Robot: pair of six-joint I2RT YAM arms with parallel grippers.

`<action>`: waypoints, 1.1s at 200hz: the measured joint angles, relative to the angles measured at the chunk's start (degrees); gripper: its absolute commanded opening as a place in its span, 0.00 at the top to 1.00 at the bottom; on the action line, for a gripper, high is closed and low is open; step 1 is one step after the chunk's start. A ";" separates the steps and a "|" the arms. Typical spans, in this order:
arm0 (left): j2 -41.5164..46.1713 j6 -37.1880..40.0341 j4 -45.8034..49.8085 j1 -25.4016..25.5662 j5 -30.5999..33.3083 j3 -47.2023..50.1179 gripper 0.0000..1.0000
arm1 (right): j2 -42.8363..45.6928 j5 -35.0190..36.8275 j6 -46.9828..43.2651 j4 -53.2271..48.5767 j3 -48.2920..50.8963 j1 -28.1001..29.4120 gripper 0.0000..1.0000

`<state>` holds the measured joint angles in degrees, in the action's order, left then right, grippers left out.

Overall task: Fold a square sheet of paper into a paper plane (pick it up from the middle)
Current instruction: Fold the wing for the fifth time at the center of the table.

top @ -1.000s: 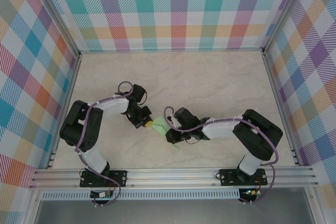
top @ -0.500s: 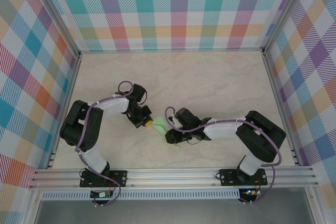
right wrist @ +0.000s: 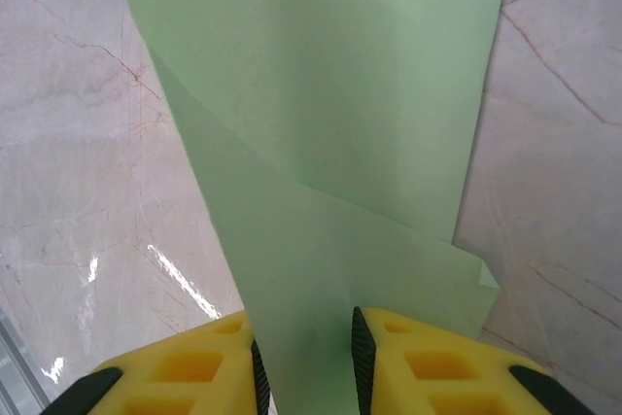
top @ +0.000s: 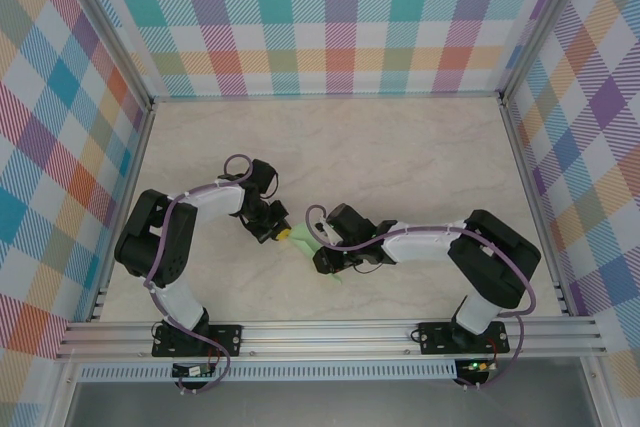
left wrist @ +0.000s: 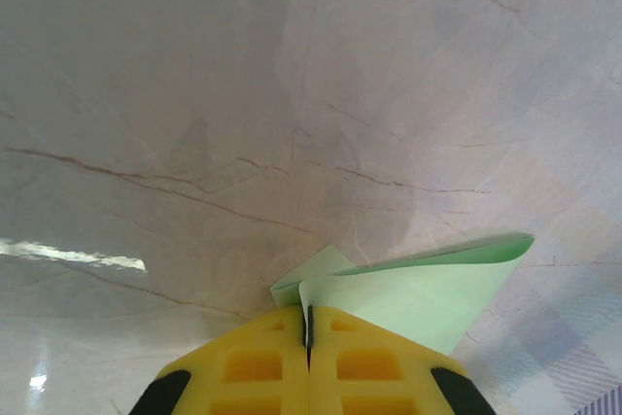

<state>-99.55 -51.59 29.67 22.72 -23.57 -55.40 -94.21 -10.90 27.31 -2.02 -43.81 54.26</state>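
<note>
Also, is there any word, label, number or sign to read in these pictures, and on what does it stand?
None: there is no readable text.
The paper is plain green; the yellow fingers, table and checked walls bear no marks.
The small board below the left base is too small to read.

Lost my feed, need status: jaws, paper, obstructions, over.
Left gripper shut on the paper. Right gripper jaws apart, paper between them. Paper folded over, no plane yet. No obstruction seen.
</note>
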 measured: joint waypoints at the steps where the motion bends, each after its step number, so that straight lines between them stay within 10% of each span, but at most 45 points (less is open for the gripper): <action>1: 0.00 0.00 0.00 0.00 0.00 0.00 1.00 | -0.02 0.00 0.02 -0.07 -0.04 0.00 0.72; 76: -0.04 0.02 -0.02 -0.02 -0.39 0.00 1.00 | -1.01 1.46 -0.76 -1.49 -1.27 0.61 0.86; 187: 5.07 4.24 4.59 -0.26 5.42 -1.97 0.47 | -0.66 0.24 3.85 4.31 1.64 0.07 0.97; 220: 13.35 4.94 5.79 -0.37 8.87 -1.62 0.45 | -0.66 -3.56 7.30 8.96 4.11 -1.84 0.98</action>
<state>-86.19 -46.65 35.46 22.35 -14.70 -57.01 -94.87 -14.46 34.61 6.94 -39.70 52.42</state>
